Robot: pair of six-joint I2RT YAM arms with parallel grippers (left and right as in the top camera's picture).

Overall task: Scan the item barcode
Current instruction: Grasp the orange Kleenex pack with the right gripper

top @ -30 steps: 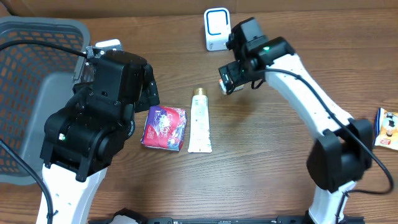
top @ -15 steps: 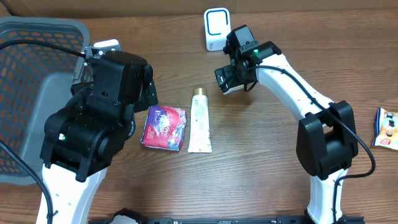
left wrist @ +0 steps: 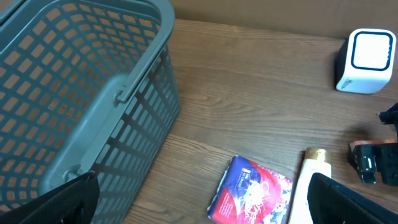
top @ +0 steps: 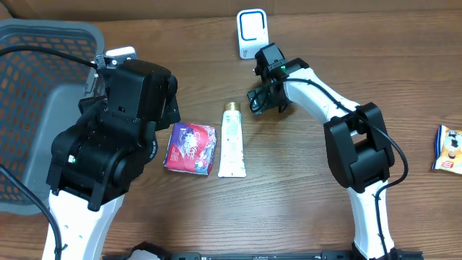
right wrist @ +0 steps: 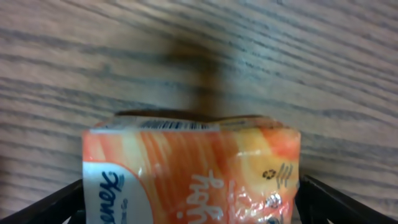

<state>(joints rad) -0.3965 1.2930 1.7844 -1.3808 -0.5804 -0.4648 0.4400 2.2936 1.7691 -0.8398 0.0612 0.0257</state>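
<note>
Right gripper [top: 258, 97] low at far centre of the table [top: 303, 209], just on the near side of the white scanner [top: 251, 32], right of the tube [top: 232, 141] cap. Its fingers are spread wide and the orange tissue packet [right wrist: 186, 168] fills the gap between them, not visibly squeezed. A barcode [right wrist: 174, 124] shows along the packet's far edge. Left gripper [left wrist: 202, 202] also wide, empty, hanging over the left side beside the grey basket [top: 50, 29]. Blue-red packet [top: 190, 148] lies just left of the tube. Snack pack [top: 449, 149] at the right edge, well apart
</note>
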